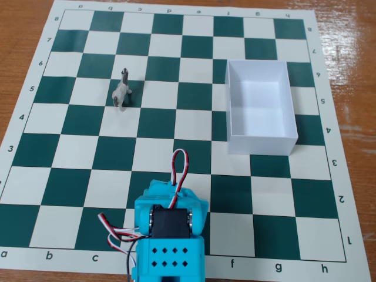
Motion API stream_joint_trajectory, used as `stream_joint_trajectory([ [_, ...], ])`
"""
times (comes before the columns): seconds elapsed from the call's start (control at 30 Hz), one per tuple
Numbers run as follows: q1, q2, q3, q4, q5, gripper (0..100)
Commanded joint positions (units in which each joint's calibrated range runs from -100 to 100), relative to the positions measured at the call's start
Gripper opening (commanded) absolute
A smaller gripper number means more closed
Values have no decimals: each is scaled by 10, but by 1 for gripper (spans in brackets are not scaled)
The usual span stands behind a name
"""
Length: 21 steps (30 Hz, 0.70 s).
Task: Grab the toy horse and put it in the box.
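Horse (121, 90), one, upright on chessboard (76, 170); one empty white box (260, 141); fingers' state impossible to tell

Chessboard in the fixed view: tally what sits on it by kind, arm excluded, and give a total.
Toy horse: 1
Box, white and open-topped: 1
Total: 2, both on the chessboard

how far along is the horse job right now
Nothing looks done yet. The toy horse stands on the chessboard, well left of the box, which is empty. The arm sits at the near edge in the fixed view, its pincer not visible. Reaching, grasping, carrying and dropping all remain.
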Motion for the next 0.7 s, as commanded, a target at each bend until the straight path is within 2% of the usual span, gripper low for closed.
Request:
stream_joint_trajectory([
  [0.0, 7, -4, 4, 3, 2, 24],
  [0.67, 5, -4, 4, -4, 3, 24],
])
